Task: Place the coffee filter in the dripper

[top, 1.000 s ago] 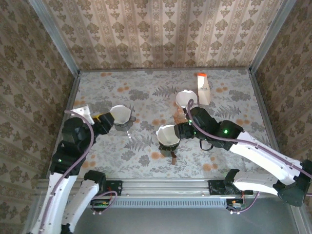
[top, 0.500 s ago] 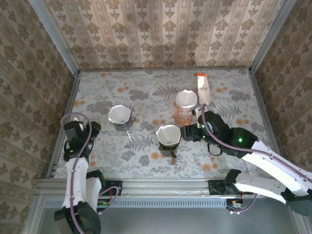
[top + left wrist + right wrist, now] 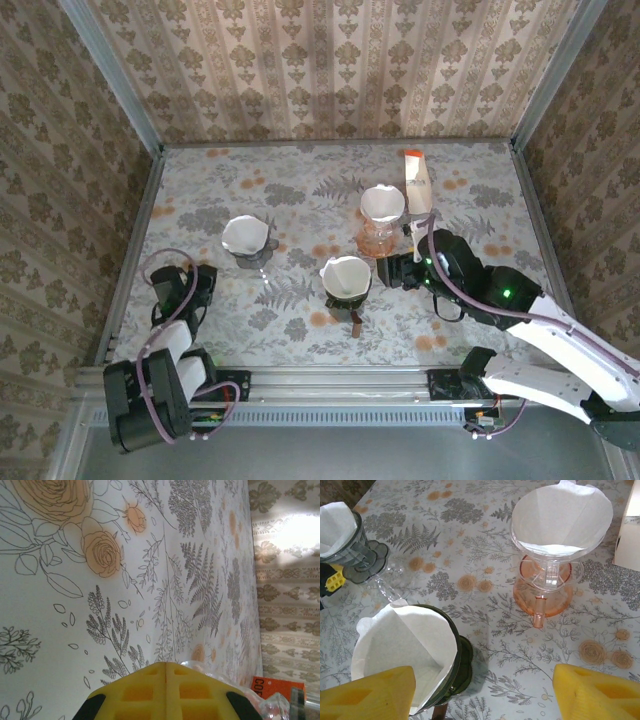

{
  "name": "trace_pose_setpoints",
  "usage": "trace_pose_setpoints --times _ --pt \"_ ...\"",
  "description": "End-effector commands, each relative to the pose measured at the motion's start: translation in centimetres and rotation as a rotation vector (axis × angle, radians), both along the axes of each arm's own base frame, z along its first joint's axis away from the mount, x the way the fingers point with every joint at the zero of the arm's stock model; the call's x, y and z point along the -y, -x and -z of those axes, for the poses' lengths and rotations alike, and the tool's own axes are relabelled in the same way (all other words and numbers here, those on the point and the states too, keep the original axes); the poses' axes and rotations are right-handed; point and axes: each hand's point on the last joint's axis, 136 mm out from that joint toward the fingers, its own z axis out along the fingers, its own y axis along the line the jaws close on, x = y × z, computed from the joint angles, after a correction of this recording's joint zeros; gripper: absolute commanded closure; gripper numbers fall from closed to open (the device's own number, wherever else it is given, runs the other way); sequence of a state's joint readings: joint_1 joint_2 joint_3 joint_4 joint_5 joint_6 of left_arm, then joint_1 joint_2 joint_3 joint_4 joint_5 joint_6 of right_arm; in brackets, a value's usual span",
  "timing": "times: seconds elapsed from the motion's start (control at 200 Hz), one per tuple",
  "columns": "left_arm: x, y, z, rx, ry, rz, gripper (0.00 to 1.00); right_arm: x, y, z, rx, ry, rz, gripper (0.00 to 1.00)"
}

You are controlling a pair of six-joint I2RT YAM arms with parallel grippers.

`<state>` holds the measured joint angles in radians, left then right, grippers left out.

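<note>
From above and behind, my top camera looked down on the whole floral table (image 3: pixel 300 190). My right wrist camera, close and angled down, shared its pink dripper (image 3: pixel 545 587); the left skimmed that table low.

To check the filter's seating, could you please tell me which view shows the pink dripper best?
Right wrist: the pink dripper stands close and whole, filter seated inside. Top external shows it small, from above. Left wrist: I cannot tell it from glassy blur.
</note>
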<state>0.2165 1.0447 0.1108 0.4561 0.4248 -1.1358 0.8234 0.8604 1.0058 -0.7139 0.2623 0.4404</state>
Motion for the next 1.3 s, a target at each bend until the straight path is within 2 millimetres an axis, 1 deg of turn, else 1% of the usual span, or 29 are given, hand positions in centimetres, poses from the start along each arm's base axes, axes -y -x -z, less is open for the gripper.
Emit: trace_pose_setpoints --times 0.0,0.28,0.49,0.535,0.58,0.74,0.875,1.04,1.16,1.295 --pt "0.3 -1.6 -1.3 0.084 0.020 -0.018 1.00 0.9 -0.1 -0.7 0.035 0.010 0.023 0.26" --pt "2.5 -3.0 1.1 0.071 0.059 0.003 1.00 2.0 0.3 -1.1 0.050 0.010 0.044 0.26" --pt "4.7 -2.9 3.4 0.055 0.096 -0.003 1.00 2.9 0.5 -1.7 0.073 0.016 0.063 0.25" --pt "5.2 -2.6 4.4 0.020 0.115 -0.004 1.00 3.0 0.5 -1.7 0.075 0.017 0.065 0.25" --pt "5.7 -2.5 4.9 0.006 0.099 0.012 1.00 3.1 0.6 -1.8 0.077 0.017 0.065 0.25" --pt "7.6 -2.8 5.0 0.012 0.067 0.058 1.00 3.4 0.7 -1.8 0.084 0.022 0.073 0.25" --pt "8.9 -3.1 5.3 0.008 0.063 0.068 1.00 3.6 0.7 -1.8 0.088 0.022 0.075 0.25" --pt "11.9 -4.1 5.0 0.031 0.062 0.117 1.00 3.8 0.8 -1.6 0.087 0.022 0.082 0.25" --pt "13.2 -4.3 5.3 0.027 0.062 0.137 1.00 4.2 1.0 -1.7 0.090 0.020 0.091 0.25" --pt "15.2 -4.5 5.4 0.029 0.073 0.175 1.00 4.4 1.0 -1.4 0.089 0.021 0.099 0.25"
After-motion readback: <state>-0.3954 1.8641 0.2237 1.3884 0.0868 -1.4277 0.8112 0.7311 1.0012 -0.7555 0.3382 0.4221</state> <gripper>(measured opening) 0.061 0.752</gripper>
